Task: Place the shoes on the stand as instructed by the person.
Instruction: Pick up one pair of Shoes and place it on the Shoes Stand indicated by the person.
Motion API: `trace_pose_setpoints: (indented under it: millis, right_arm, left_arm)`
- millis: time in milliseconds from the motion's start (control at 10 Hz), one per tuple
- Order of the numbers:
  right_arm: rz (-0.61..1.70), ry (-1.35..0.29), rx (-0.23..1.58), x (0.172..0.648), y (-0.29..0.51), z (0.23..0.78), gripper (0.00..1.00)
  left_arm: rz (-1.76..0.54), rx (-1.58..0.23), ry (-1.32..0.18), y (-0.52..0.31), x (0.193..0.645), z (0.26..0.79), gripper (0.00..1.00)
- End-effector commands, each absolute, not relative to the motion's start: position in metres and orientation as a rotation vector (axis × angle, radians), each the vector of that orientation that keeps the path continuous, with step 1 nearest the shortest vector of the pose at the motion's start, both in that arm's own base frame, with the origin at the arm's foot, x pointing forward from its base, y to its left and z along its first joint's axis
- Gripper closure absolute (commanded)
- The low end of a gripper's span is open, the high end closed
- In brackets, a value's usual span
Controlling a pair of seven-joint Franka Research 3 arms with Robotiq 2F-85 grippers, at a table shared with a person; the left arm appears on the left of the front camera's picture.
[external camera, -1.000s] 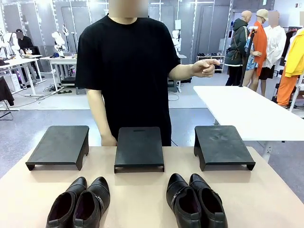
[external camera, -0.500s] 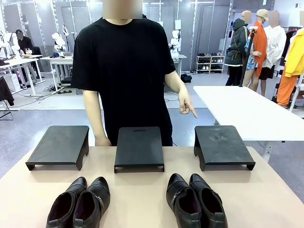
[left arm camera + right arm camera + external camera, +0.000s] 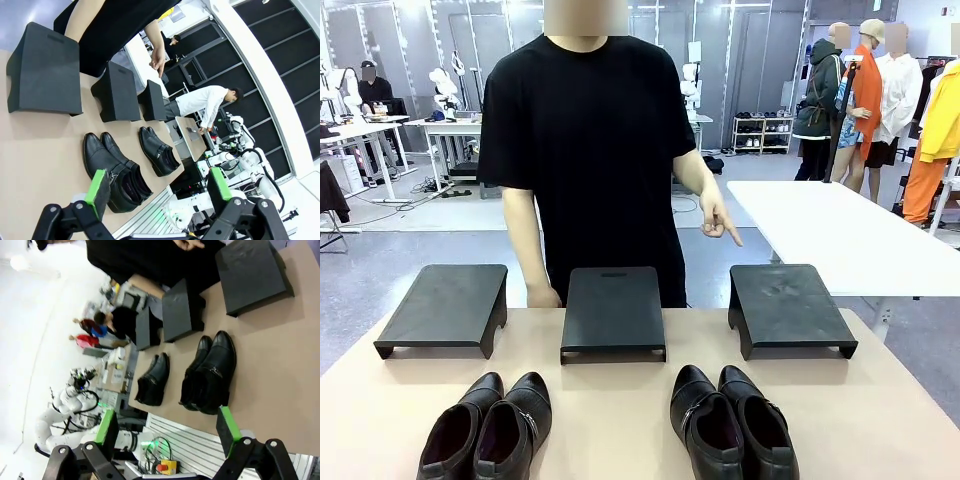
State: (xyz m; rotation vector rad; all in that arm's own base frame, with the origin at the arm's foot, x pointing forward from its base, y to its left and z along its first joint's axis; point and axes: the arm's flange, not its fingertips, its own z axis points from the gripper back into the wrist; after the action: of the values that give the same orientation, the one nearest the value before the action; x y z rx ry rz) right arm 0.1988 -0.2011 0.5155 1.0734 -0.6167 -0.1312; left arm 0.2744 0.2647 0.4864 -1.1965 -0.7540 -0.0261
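Since the person's hand [image 3: 718,222] points at the right stand [image 3: 788,305] and both the left gripper [image 3: 159,185] and right gripper [image 3: 167,426] hang wide open, empty, I'd centre the right one over the shoes [image 3: 210,372] lying just ahead of its jaws.

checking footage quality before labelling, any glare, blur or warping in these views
Front view: sharp, evenly lit, mild sheen on the shoes. Left wrist view: rolled sideways with wide-angle bending, left gripper in focus. Right wrist view: upper-left background blown out white, table well exposed.
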Motion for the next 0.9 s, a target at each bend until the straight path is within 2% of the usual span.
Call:
trace_pose_setpoints:
  millis: [0, 300, 500, 800]
  right_arm:
    - [-0.074, -0.442, 1.006, 0.225, -0.168, 0.541, 0.0]
    - [0.073, -0.184, 0.811, 0.273, -0.073, 0.562, 0.0]
    - [0.136, -0.036, 0.696, 0.295, -0.01, 0.547, 0.0]
    - [0.091, -0.015, 0.501, 0.308, 0.064, 0.509, 0.0]
  left_arm:
    - [-0.043, -1.199, -0.749, 0.266, 0.272, 0.488, 0.0]
    - [-0.043, -1.199, -0.749, 0.266, 0.272, 0.488, 0.0]
    - [-0.043, -1.199, -0.749, 0.266, 0.272, 0.488, 0.0]
    - [-0.043, -1.199, -0.749, 0.266, 0.272, 0.488, 0.0]
